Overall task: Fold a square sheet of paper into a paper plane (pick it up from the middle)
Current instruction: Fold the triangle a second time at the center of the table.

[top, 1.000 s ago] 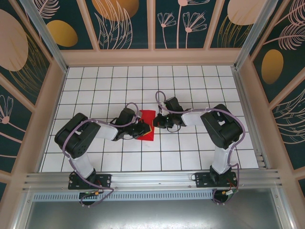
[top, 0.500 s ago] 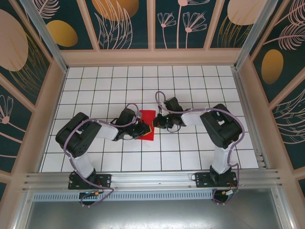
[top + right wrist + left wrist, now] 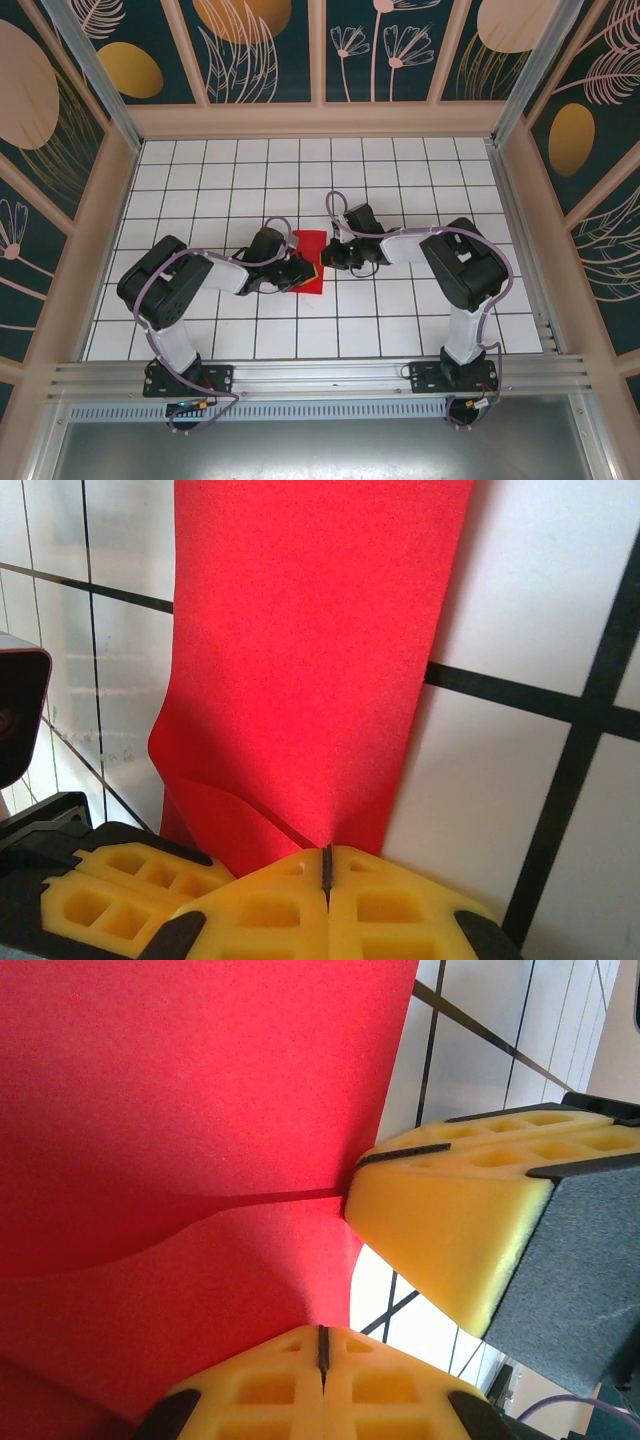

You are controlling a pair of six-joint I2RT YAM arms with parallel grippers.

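The square sheet of paper is bright red and lies folded over into a narrow strip on the white grid table. My left gripper is at its near left side and my right gripper at its right edge. In the left wrist view the red paper runs down into my left gripper, whose yellow fingers are shut on it. The right gripper's fingers are shut on the paper's edge beside it. In the right wrist view the paper ends in my right gripper, shut on it. The paper plane is not finished yet.
The white tiled table is walled by wooden frames with dark patterned panels. An aluminium rail crosses the near edge by the arm bases. The left gripper's fingers sit low left in the right wrist view.
The left arm's elbow has shifted very slightly to the right. The paper and both grippers stay where they were.
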